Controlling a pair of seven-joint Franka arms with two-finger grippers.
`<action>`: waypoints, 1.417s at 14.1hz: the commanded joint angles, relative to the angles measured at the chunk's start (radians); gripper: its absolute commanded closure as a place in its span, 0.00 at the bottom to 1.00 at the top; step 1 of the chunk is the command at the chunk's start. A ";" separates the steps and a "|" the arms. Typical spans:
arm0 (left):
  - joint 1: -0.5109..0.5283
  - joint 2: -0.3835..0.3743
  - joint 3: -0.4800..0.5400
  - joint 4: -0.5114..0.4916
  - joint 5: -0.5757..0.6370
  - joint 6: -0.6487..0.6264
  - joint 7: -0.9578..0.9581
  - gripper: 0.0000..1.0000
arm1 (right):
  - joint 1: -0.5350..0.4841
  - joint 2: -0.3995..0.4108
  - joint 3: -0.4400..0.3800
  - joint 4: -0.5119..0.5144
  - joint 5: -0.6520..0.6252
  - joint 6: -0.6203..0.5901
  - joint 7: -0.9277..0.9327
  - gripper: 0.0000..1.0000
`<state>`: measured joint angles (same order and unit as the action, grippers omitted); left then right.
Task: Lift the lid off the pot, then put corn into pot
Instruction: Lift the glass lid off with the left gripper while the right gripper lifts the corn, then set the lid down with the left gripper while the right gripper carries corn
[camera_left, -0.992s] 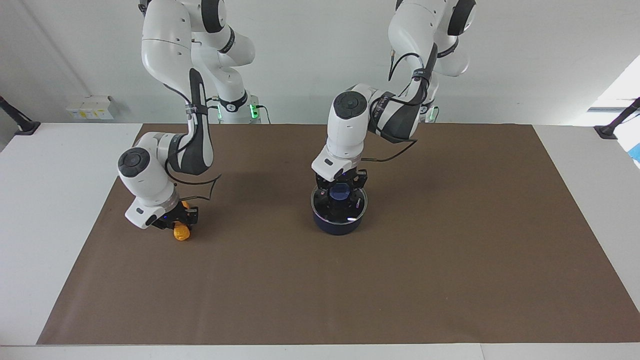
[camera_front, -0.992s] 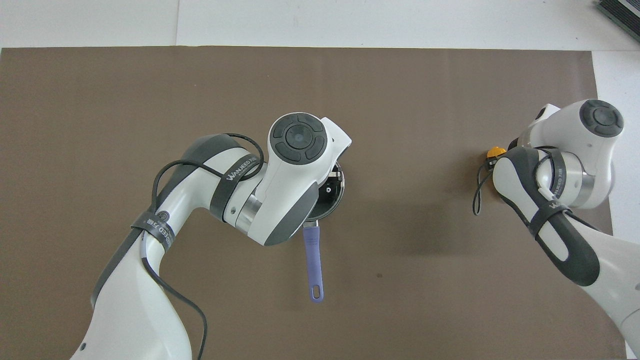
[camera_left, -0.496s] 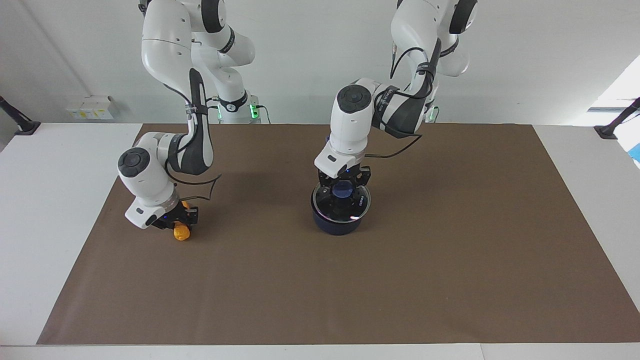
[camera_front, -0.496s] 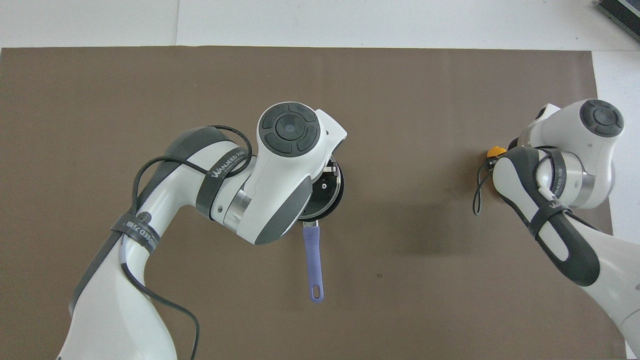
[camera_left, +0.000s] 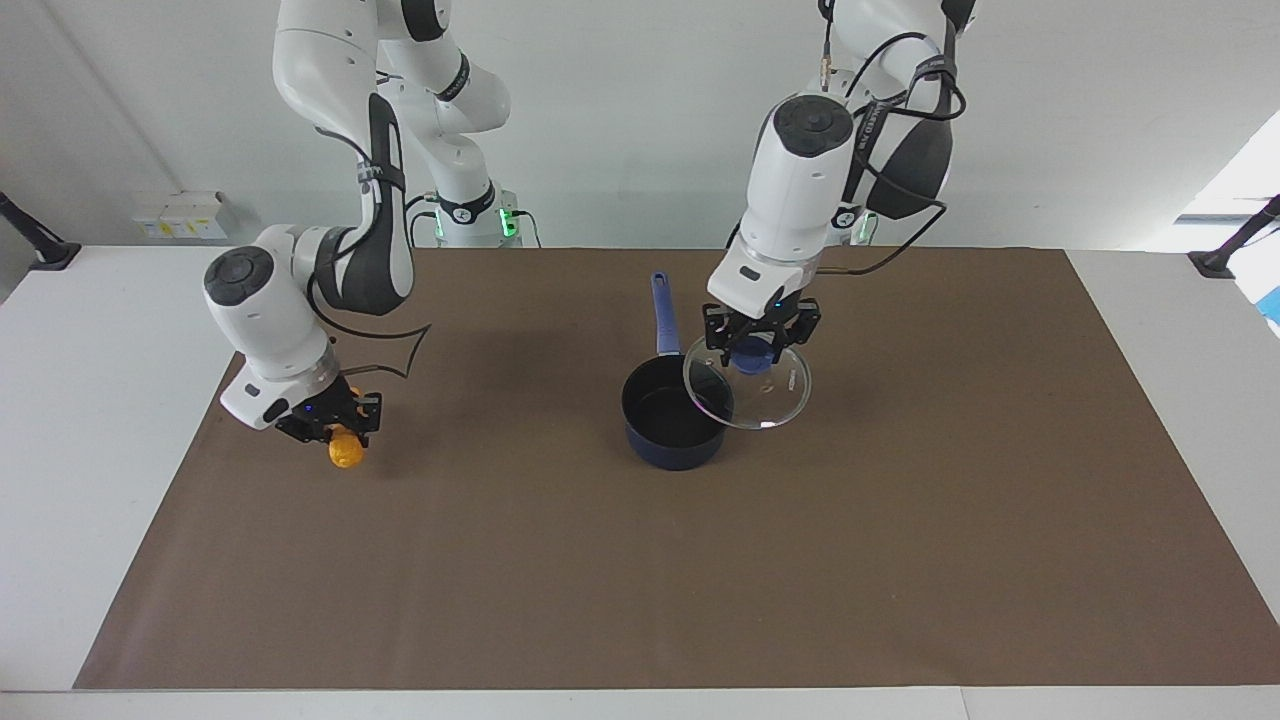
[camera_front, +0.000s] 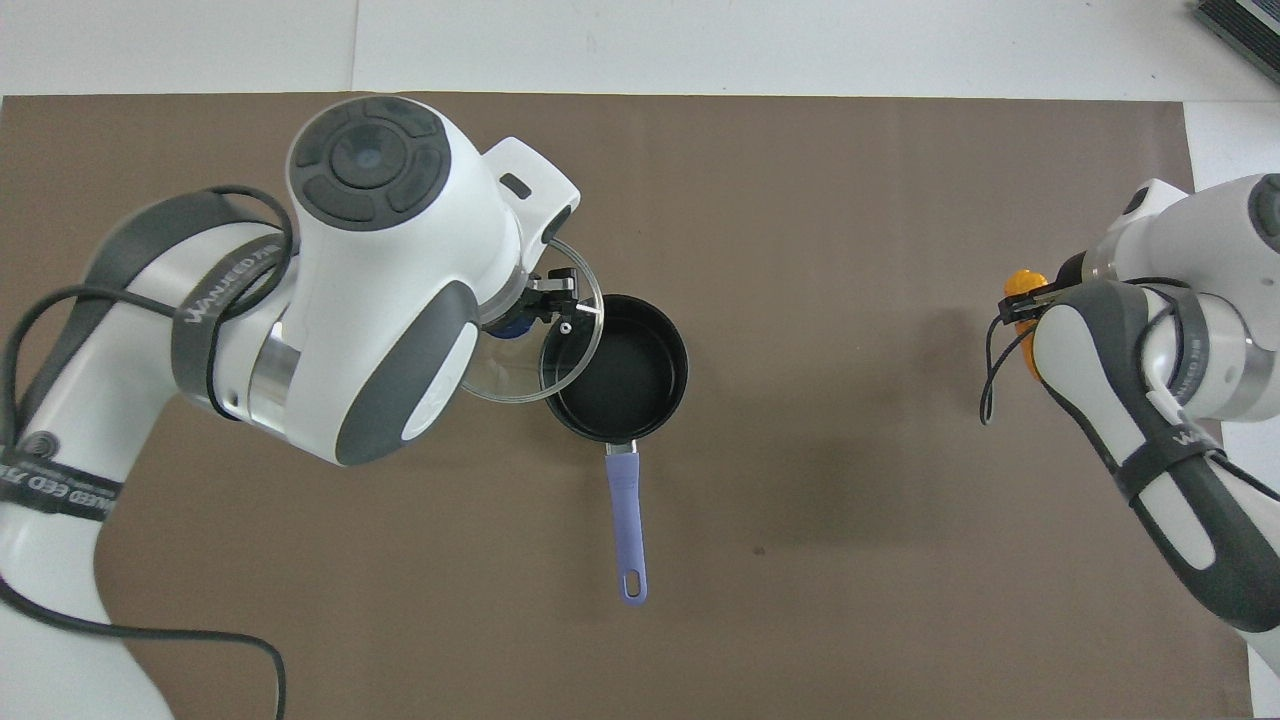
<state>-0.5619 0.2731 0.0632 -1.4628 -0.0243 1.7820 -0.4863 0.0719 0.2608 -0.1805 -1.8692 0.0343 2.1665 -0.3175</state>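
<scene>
Carrying the lid (camera_left: 748, 389), clamped by the left gripper (camera_left: 752, 352), clear of the pot (camera_left: 672, 416) below is advised; the corn (camera_left: 345, 452) is gripped by the right gripper (camera_left: 335, 425).

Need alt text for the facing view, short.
Left pincer holds the round clear glass lid by its blue knob, raised beside the open dark navy pot. Right pincer holds the small orange-yellow corn cob above the brown mat.

Left gripper (camera_left: 757, 347) grips the blue knob of the lid (camera_left: 748, 391), held in the air at the pot's (camera_left: 673, 420) 3 o'clock edge. Pot stands uncovered, handle toward 12 o'clock. Right gripper (camera_left: 335, 425) holds the corn (camera_left: 345, 452) above the mat (camera_left: 900, 560).
</scene>
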 joint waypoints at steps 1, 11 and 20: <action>0.066 -0.044 -0.008 -0.004 0.008 -0.029 0.124 1.00 | -0.014 -0.090 0.003 -0.011 0.024 -0.089 -0.040 1.00; 0.374 -0.139 -0.006 -0.063 0.004 -0.141 0.630 1.00 | 0.083 -0.095 0.016 0.133 -0.001 -0.221 0.134 1.00; 0.565 -0.297 -0.005 -0.258 0.007 -0.141 0.830 1.00 | 0.445 -0.065 0.018 0.131 0.018 -0.151 0.688 1.00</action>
<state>-0.0218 0.0440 0.0696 -1.6302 -0.0243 1.6238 0.3198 0.4602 0.1656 -0.1572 -1.7561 0.0350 1.9811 0.2738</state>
